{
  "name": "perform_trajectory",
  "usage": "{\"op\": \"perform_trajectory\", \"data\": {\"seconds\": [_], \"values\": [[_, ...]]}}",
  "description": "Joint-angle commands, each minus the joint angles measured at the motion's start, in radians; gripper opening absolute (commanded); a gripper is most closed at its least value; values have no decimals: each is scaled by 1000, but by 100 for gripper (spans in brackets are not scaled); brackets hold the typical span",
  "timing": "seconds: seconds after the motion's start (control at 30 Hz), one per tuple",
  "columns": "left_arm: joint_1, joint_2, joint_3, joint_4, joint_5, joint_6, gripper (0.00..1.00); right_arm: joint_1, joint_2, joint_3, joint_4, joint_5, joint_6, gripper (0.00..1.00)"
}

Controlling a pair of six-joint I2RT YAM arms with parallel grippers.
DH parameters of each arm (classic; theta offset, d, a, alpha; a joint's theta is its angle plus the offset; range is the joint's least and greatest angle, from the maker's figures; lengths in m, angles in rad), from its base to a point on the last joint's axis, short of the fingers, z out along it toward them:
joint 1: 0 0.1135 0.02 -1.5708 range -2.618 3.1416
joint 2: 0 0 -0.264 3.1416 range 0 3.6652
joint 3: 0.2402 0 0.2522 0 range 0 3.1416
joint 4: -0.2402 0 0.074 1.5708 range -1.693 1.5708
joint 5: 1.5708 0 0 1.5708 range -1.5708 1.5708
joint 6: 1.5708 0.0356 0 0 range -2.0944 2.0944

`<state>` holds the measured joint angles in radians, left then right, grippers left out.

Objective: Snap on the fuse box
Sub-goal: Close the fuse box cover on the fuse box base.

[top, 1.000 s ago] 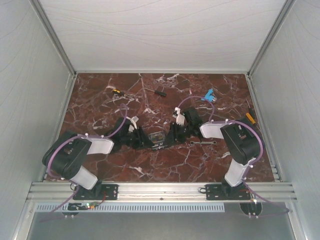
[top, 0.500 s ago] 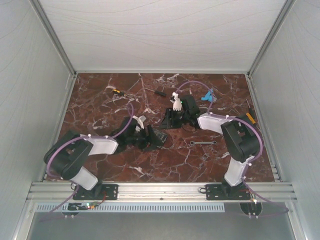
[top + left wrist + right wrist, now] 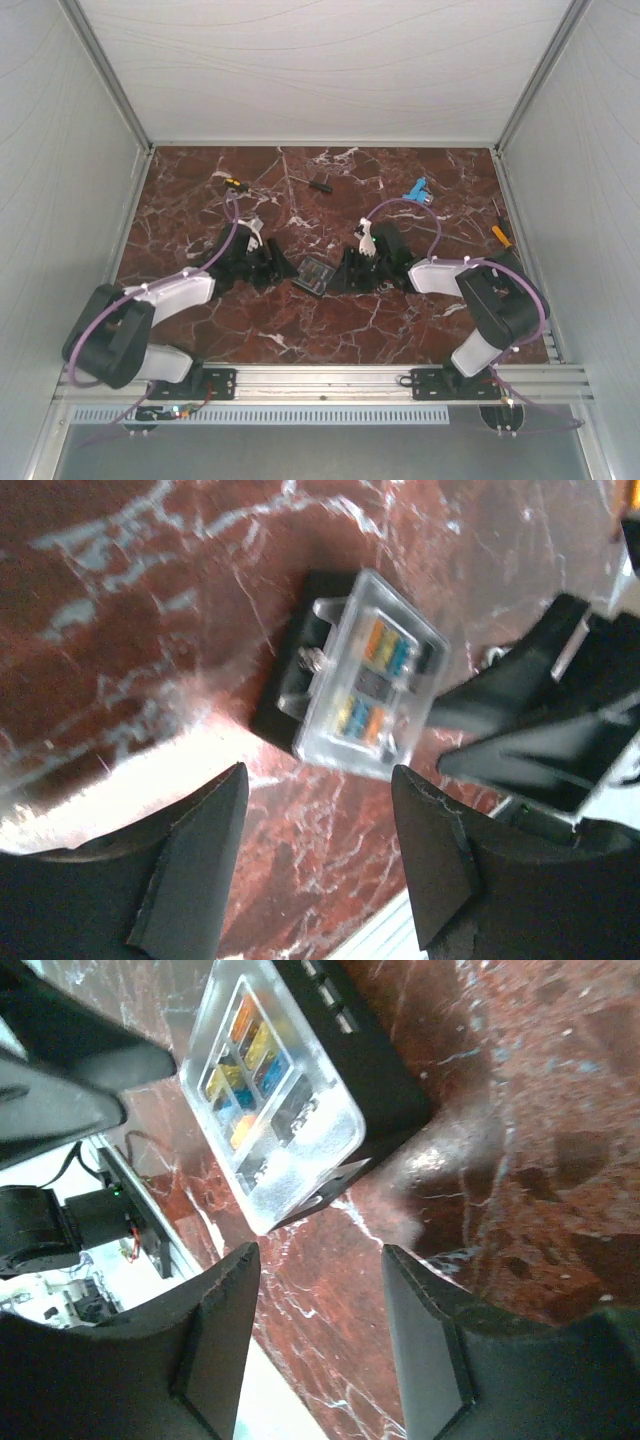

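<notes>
The fuse box (image 3: 316,273) lies on the marble table between my two grippers. It is a small black box with coloured fuses under a clear cover. In the left wrist view the fuse box (image 3: 365,680) lies ahead of my left gripper (image 3: 318,815), which is open, empty and apart from it. In the right wrist view the fuse box (image 3: 290,1080) lies ahead of my right gripper (image 3: 320,1295), also open and empty. In the top view the left gripper (image 3: 272,262) is just left of the box and the right gripper (image 3: 347,270) just right of it.
A blue connector (image 3: 417,190), a small black screwdriver (image 3: 320,183) and a yellow-black tool (image 3: 233,183) lie at the back of the table. Another screwdriver (image 3: 500,233) lies by the right wall. White walls enclose the table on three sides.
A second ago both grippers met at the box. The right gripper drew back and returned; the left arm swung back and left. The box now lies free between them.
</notes>
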<state>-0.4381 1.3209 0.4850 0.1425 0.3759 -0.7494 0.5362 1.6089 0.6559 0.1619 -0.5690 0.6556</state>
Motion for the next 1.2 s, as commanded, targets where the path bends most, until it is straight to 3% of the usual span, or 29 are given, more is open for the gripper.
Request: {"op": "perform_trajectory", "data": {"seconds": [0.0, 0.23, 0.53, 0.87, 1.17], "values": [[25, 114, 111, 32, 52, 84, 58, 23, -7, -37, 181, 22, 136, 50], [24, 244, 136, 143, 137, 64, 51, 30, -12, -82, 215, 48, 169, 51], [-29, 274, 20, 295, 234, -48, 45, 28, -17, -125, 218, 53, 166, 50], [-54, 262, -9, 259, 179, -39, 44, -1, -10, -127, 230, 32, 146, 37], [-98, 320, 13, 225, 137, -39, 38, 15, 72, -88, 110, 37, 53, 29]]}}
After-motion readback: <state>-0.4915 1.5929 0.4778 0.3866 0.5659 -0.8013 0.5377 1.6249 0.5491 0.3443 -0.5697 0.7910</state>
